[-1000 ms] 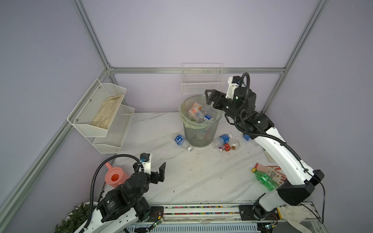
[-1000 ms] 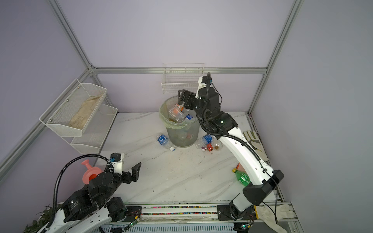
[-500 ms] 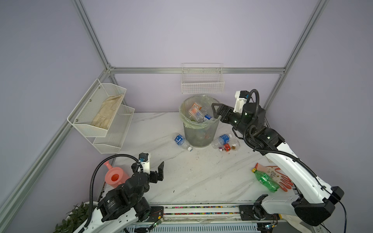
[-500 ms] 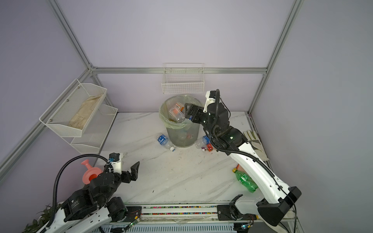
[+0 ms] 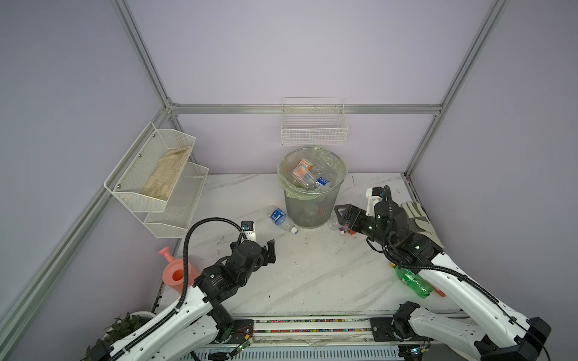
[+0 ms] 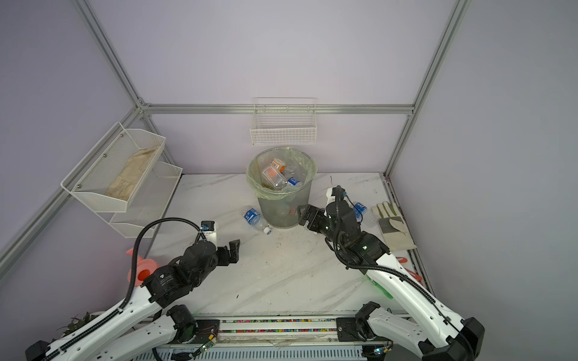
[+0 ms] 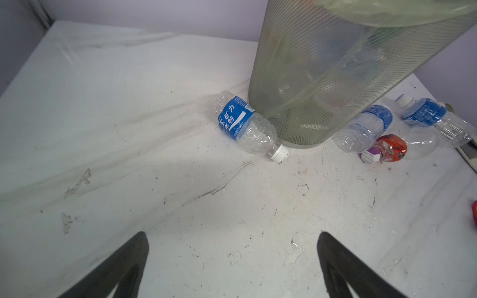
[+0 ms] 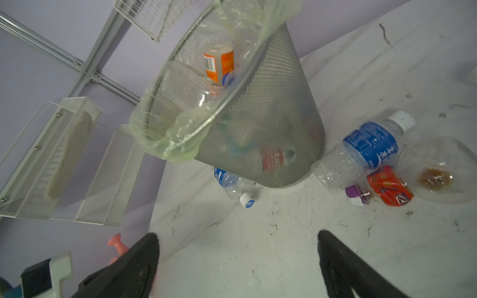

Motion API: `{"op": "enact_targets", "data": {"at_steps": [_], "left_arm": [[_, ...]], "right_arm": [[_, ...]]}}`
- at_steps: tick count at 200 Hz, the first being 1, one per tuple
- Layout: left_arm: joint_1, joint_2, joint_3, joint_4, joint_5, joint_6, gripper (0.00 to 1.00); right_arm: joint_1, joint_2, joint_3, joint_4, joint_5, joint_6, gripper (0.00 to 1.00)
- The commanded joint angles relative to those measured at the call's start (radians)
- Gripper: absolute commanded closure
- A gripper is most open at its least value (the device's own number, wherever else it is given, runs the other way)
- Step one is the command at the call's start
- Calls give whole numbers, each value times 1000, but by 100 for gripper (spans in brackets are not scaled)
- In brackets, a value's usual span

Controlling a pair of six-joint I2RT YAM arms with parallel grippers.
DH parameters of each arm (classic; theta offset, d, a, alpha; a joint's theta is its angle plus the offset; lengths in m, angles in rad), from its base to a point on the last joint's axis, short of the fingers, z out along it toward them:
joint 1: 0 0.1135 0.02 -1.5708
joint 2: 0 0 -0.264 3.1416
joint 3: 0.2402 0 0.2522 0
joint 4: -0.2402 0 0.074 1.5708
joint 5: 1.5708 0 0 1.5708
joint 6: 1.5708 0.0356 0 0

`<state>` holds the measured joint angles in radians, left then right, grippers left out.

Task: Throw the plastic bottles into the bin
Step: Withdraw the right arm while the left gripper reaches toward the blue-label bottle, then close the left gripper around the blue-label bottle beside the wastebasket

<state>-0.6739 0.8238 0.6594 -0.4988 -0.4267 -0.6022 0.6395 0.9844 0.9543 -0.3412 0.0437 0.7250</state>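
Roughly Half Done: Bin Filling Up, Stragglers Round Its Foot

From where I stand, the bin (image 5: 308, 209) at the back of the table (image 5: 312, 281) already holds a good heap of bottles (image 5: 301, 175), piled close to the rim, with an orange-labelled one (image 5: 305, 163) near the top. That much looks finished.

What is left lies on the table. A blue-labelled bottle (image 7: 240, 123) lies on its side against the bin's foot on the left. On the right of the foot is a small cluster: another blue bottle (image 8: 361, 149) against the mesh, a little red-labelled bottle (image 8: 384, 189) with brown dregs just beside it, and a further blue one (image 7: 433, 116) behind. A green bottle (image 5: 414, 283) lies well apart at the front right, partly under the right arm (image 5: 463, 287). I count five to go, perhaps more hidden.

Neither arm carries anything. The left gripper (image 5: 268, 251) hovers over bare table, fingers spread wide, facing the left-hand bottle. The right gripper (image 5: 342, 215), likewise wide and empty, hangs high over the table beside the bin, near the cluster.
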Motion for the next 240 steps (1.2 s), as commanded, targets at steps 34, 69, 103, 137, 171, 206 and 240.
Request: {"op": "enact_targets", "data": {"at_steps": [34, 69, 103, 137, 171, 206, 240], "left_arm": [[293, 253, 23, 336, 456, -258, 0], [339, 428, 95, 389, 516, -277, 0], [364, 567, 196, 383, 580, -296, 0], [375, 680, 264, 426, 606, -330, 0], [397, 776, 344, 423, 655, -356, 1], [404, 858, 420, 386, 638, -391, 6], [402, 919, 479, 345, 609, -422, 8]], "right_arm": [[-6, -235, -179, -29, -16, 71, 3], [-7, -324, -236, -58, -10, 80, 3], [-7, -345, -241, -65, -15, 70, 3], [-8, -345, -237, -65, -18, 69, 3], [-7, -370, -233, -88, -6, 68, 3], [-7, -396, -212, -123, 19, 66, 3], [-8, -395, -191, -143, 40, 60, 3]]}}
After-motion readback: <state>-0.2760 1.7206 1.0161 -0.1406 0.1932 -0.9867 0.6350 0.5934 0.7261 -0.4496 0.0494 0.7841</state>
